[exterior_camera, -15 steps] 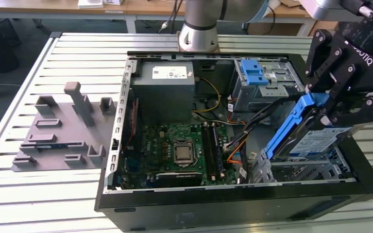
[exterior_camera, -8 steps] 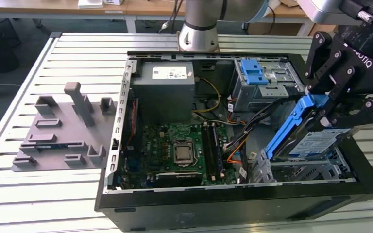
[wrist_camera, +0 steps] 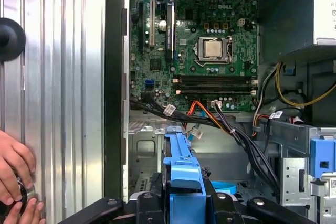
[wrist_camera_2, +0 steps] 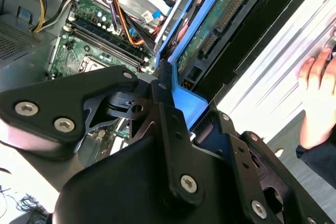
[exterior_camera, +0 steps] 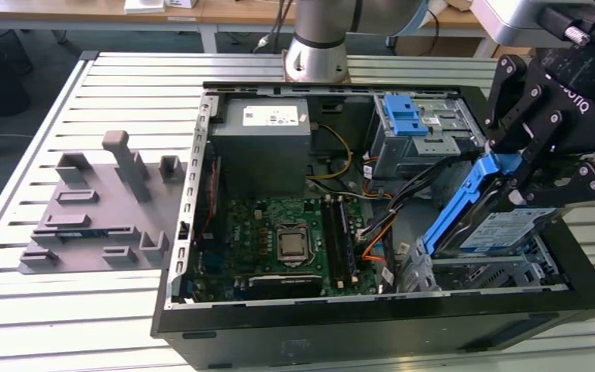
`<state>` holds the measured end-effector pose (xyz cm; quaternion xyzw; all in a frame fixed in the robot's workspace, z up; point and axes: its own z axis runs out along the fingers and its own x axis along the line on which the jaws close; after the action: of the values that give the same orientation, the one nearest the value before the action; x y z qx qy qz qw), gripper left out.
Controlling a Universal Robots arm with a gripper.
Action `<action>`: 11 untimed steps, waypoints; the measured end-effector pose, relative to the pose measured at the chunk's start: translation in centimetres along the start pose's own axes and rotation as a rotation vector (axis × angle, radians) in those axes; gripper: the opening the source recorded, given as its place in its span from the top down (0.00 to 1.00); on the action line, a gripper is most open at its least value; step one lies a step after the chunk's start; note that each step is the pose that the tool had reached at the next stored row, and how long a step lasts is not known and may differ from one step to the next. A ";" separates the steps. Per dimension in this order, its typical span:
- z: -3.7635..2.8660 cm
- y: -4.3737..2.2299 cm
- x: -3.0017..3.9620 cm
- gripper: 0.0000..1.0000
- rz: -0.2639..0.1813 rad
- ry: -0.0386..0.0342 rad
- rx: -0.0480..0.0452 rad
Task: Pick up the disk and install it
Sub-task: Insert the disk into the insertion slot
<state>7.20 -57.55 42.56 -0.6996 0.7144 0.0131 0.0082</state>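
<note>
My black gripper (exterior_camera: 541, 188) is clamped on the flat silver blue-framed disk (exterior_camera: 498, 228), tilted at three o'clock of the green motherboard (exterior_camera: 276, 232).

The arm (exterior_camera: 316, 46) is a smooth silver-grey tube. Its hand (exterior_camera: 533, 184) is black jointed links, studded with round silver screws (wrist_camera_2: 189, 183), with pale lettering.

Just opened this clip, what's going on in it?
A robot arm's gripper is clamped on the disk, gripping its blue frame. The disk is tilted, its lower end at the grey metal bay in a corner of the open computer case, not yet seated flat. A person's hand is on the slatted table beside the case.
</note>
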 end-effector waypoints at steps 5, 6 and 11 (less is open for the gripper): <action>0.35 0.00 0.01 0.64 0.000 0.0001 0.0000; 0.42 0.00 0.01 0.64 0.000 0.0002 0.0000; 0.89 -0.01 0.03 0.64 0.000 0.0003 0.0000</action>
<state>7.20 -57.55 41.67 -0.6996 0.7144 0.0130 0.0081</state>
